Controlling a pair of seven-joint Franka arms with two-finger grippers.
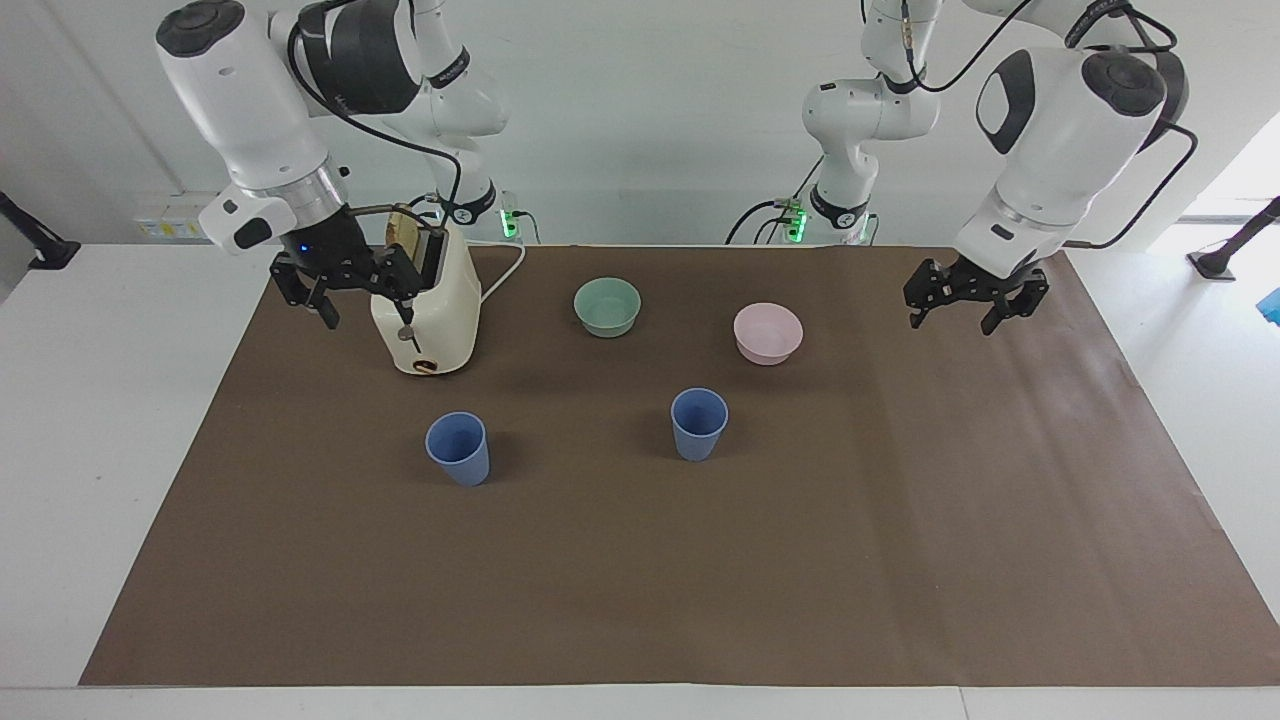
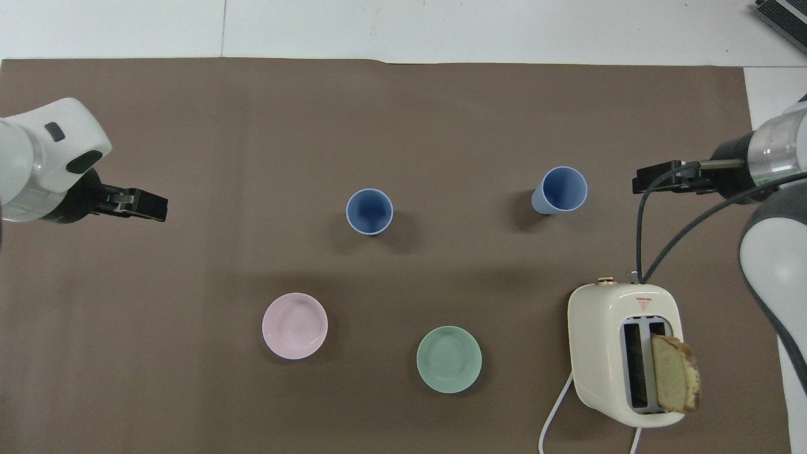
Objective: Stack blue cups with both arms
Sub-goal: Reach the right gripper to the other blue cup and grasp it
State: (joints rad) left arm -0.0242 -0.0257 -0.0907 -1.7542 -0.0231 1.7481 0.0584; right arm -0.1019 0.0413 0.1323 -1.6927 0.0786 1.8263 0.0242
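Brown mat (image 1: 900, 520) | blue cups (image 1: 699, 424) empty, apart | toaster (image 1: 425, 320): bread (image 2: 674, 381)

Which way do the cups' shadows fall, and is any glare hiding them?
Facing view: each blue cup throws a soft shadow on the brown mat; bright daylight at the edge by the left arm stays off them. Overhead view: both cups are sharp, with faint shadows and no glare.
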